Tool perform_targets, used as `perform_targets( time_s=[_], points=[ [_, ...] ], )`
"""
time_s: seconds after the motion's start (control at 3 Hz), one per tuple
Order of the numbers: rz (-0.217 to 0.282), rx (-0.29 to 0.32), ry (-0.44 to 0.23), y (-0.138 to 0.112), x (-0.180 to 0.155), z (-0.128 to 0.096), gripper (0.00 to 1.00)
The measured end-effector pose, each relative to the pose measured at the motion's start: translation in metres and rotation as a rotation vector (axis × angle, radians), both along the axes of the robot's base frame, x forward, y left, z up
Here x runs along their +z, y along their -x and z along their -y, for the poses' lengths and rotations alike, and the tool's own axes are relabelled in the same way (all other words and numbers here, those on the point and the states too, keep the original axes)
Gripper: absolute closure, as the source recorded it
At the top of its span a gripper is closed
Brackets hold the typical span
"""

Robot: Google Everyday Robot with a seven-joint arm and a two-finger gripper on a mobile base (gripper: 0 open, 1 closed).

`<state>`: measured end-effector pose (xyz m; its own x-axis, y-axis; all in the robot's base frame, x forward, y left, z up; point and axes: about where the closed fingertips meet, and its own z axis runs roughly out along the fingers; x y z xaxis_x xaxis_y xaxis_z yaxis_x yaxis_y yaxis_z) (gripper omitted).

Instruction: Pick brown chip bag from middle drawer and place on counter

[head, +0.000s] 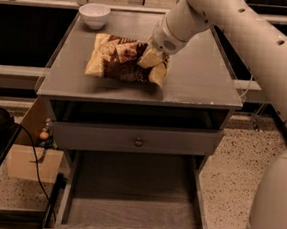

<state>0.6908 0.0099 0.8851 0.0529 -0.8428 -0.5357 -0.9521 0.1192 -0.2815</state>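
The brown chip bag (119, 59) hangs just above the counter (202, 76), left of its middle, with its cream-tan ends to the left and right. My gripper (154, 62) comes down from the upper right and is shut on the bag's right end, low over the counter top. The middle drawer (125, 213) is pulled out at the bottom of the view, and its grey floor is bare.
A white bowl (94, 14) stands at the counter's back left corner. A closed drawer front with a round knob (138, 141) sits above the open drawer. My arm's large pale links (259, 51) fill the right side. A cardboard box (31, 162) and a cable lie on the floor at left.
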Motion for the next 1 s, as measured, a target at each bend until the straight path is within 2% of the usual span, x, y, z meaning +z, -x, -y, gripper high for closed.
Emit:
perform_targets(
  time_s=[0.33, 0.67, 1.0],
  points=[
    [-0.049, -0.006, -0.023, -0.0054, -0.011, -0.0013, 1.0],
    [-0.049, -0.005, -0.023, -0.0055, -0.0111, -0.0014, 0.82],
    [-0.049, -0.005, -0.023, -0.0055, -0.0112, -0.0014, 0.59]
  ],
)
